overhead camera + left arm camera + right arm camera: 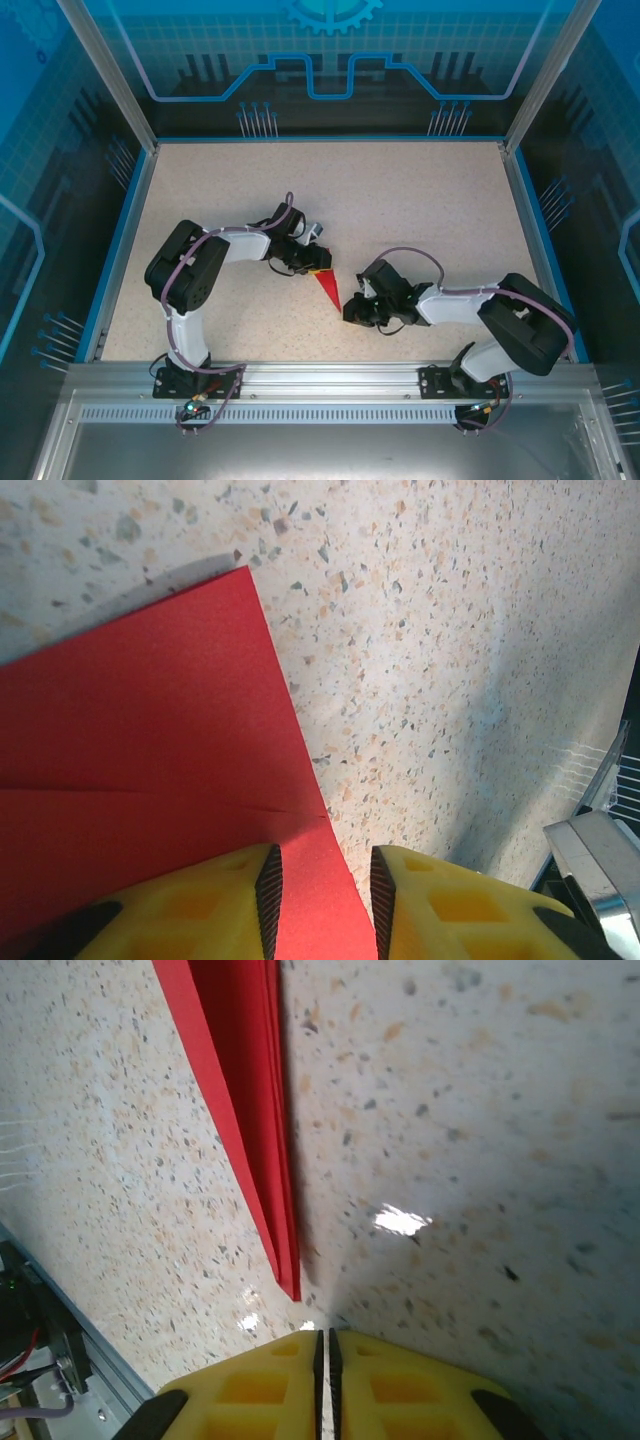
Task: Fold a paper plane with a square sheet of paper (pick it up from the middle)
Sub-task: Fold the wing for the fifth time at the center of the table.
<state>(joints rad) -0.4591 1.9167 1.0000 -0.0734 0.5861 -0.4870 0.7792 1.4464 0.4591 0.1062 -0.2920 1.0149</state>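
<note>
The red paper (pixel 327 287) lies on the speckled table as a narrow folded wedge, its point toward the near right. My left gripper (pixel 316 262) is at the wedge's wide end. In the left wrist view the red paper (pixel 150 730) shows a crease and runs flat under and between the yellow fingers (pixel 200 905). The left gripper (pixel 325 858) has its jaws partly apart, and they do not pinch the paper. My right gripper (pixel 352 312) sits just past the wedge's point. The layered paper tip (pixel 290 1285) ends a little ahead of the right gripper (pixel 325 1338), which is nearly shut with nothing in it.
The speckled tabletop (pixel 400 200) has a blue rim, with metal posts at the corners. An aluminium rail (pixel 330 375) runs along the near edge, where both arm bases are bolted. The rail corner (pixel 595 850) appears at the right of the left wrist view.
</note>
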